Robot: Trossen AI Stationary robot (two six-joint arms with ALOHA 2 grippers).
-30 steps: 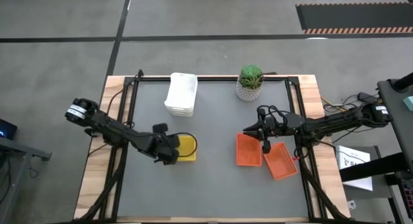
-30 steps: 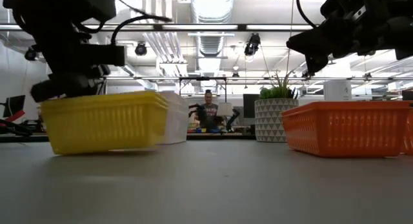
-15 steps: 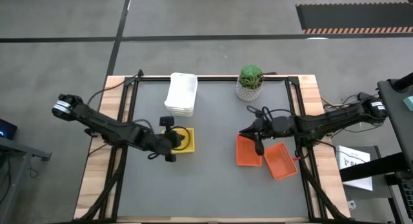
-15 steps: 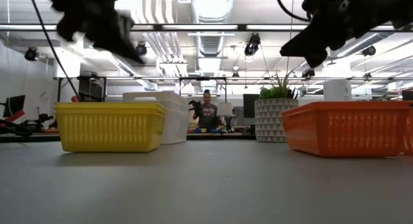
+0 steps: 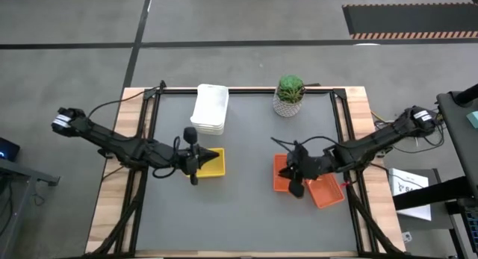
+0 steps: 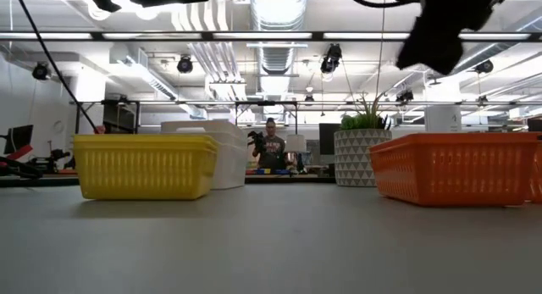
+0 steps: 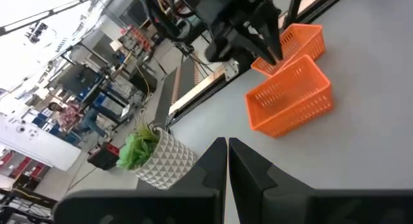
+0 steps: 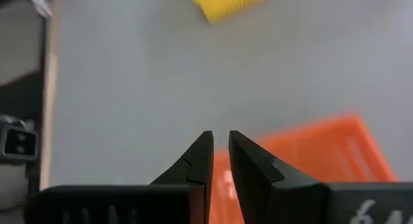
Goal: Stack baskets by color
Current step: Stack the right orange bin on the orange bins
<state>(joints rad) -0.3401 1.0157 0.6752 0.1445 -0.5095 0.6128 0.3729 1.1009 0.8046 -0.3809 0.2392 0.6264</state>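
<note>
A yellow basket (image 5: 213, 163) sits flat on the grey table, left of centre. My left gripper (image 5: 196, 157) hovers shut above its left edge and points level toward the table's right; in the left wrist view its fingers (image 7: 227, 161) meet. Two orange baskets (image 5: 281, 175) (image 5: 326, 189) rest side by side on the right. My right gripper (image 5: 293, 175) hangs over the left orange basket (image 8: 310, 161) with a narrow gap between its fingers (image 8: 219, 153) and nothing in it. A stack of white baskets (image 5: 210, 108) stands at the far edge.
A green plant in a white patterned pot (image 5: 289, 95) stands at the far edge, right of the white stack. The middle of the table between the yellow and orange baskets (image 5: 246, 192) is bare. A person (image 6: 273, 148) stands in the room beyond the table.
My left gripper has risen off the yellow basket, rolled and tipped up from pointing down to nearly level. The basket, tilted a second ago, now lies flat. My right gripper has swung toward the near edge over the left orange basket and tipped downward.
</note>
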